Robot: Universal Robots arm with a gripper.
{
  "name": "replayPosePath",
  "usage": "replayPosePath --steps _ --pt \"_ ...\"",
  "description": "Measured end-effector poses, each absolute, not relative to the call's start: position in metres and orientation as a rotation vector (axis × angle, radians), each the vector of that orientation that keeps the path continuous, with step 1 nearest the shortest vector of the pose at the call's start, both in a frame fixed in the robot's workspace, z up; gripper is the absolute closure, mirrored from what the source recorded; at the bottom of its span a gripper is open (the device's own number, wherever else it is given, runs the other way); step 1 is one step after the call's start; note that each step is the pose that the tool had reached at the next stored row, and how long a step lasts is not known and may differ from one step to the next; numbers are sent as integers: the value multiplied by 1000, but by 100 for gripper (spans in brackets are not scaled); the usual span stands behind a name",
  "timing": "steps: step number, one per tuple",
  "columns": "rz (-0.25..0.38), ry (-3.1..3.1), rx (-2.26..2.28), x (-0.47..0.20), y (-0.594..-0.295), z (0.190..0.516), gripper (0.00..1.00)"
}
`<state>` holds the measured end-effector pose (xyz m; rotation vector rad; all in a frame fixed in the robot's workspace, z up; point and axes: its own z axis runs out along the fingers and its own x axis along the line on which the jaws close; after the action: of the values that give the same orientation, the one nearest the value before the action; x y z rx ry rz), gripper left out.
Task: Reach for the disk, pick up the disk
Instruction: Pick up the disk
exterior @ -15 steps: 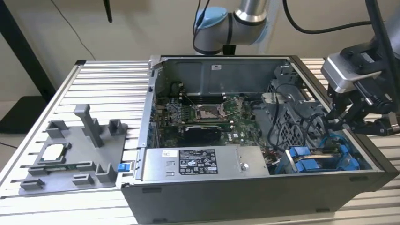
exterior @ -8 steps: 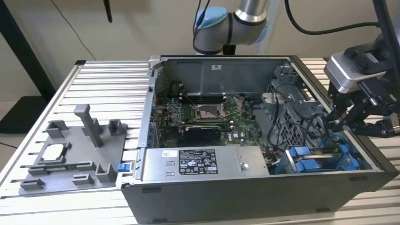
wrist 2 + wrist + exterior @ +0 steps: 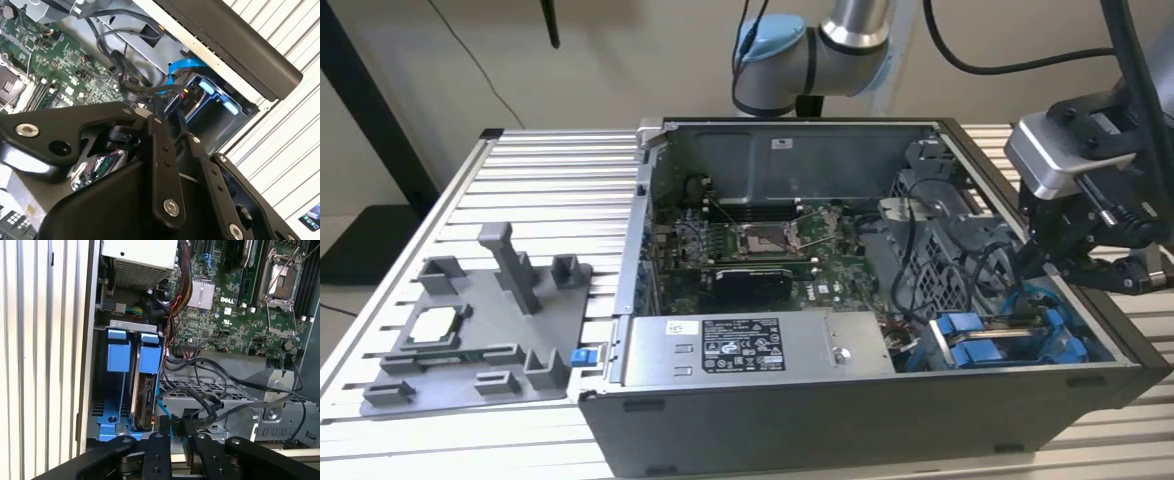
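The disk (image 3: 145, 392) stands on edge in the drive bay at the front corner of the open computer case, on the exterior view's right. Its silver body sits behind a bright blue carrier tab. In the exterior view the disk (image 3: 997, 335) lies low in the case, below and left of my gripper (image 3: 1081, 262). In the first wrist view my gripper (image 3: 176, 437) hovers just short of the bay, its black fingers (image 3: 156, 455) a narrow gap apart with nothing between them. The second wrist view shows the gripper (image 3: 175, 132) off to the side of the blue tabs of the disk (image 3: 210, 90).
A second blue carrier (image 3: 117, 352) stands beside the disk. Black cables (image 3: 200, 390) cross the metal cage next to the bay. The grey power supply box (image 3: 747, 345), motherboard (image 3: 761, 250) and case wall (image 3: 1121, 330) surround it. A grey fixture (image 3: 480, 330) with a small chip (image 3: 434, 325) lies on the slatted table (image 3: 547, 170).
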<state>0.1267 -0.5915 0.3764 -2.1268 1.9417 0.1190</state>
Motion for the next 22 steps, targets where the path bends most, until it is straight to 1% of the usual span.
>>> replayPosePath --steps 18,19,22 --pt "122 1953 -2118 124 -592 376 100" --pt "122 1953 -2118 124 -592 376 0" --pt "122 1953 -2118 124 -592 376 0"
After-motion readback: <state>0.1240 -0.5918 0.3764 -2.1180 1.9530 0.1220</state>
